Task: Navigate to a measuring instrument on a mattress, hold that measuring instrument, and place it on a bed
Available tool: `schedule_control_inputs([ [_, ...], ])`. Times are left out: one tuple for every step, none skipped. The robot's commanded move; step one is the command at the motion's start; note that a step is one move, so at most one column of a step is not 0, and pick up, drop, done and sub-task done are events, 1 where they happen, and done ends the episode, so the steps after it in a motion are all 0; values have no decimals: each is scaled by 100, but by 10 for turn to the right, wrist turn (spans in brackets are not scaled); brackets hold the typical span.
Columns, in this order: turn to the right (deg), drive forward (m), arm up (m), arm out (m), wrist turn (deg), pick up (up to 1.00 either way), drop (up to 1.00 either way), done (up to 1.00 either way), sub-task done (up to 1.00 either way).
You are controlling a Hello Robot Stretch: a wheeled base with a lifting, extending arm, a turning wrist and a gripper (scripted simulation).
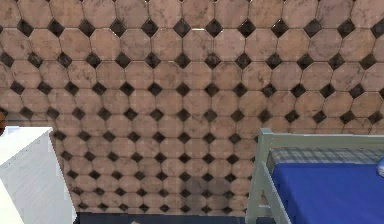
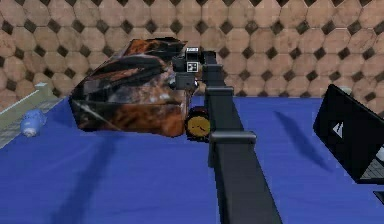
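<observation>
My side camera looks across a bed with a deep blue mattress (image 2: 120,185). The dark square arm (image 2: 235,165) rises from the bottom edge and ends at two small white marker squares (image 2: 189,63). The tool (image 2: 176,78) sits just left of them, right against a bulky black-and-orange fabric bag (image 2: 125,88) that lies toward the mattress's far edge. With the bag behind it, I cannot tell how the tool's fingers are set or whether it holds anything.

A small round yellow-faced dial with a dark rim (image 2: 198,126), likely the measuring instrument, sits on the mattress just beside the arm, at the near side of the bag. A pale blue bottle-like thing (image 2: 33,122) lies near the mattress's left edge, by the pale bed frame (image 2: 35,92). A black open laptop (image 2: 350,130) stands at the right edge.

In the forward view I see a wall of brown octagonal tiles (image 1: 190,70), a white cabinet (image 1: 25,175) at lower left, and a pale-framed bed corner (image 1: 265,170) with blue bedding at lower right.
</observation>
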Motion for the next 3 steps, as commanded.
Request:
schedule_control_inputs([
  [0, 0, 2, 0, 0, 0, 0, 0, 0],
  [0, 0, 0, -8, 0, 0, 0, 0, 0],
  [0, 0, 0, 0, 0, 0, 0, 100, 0],
])
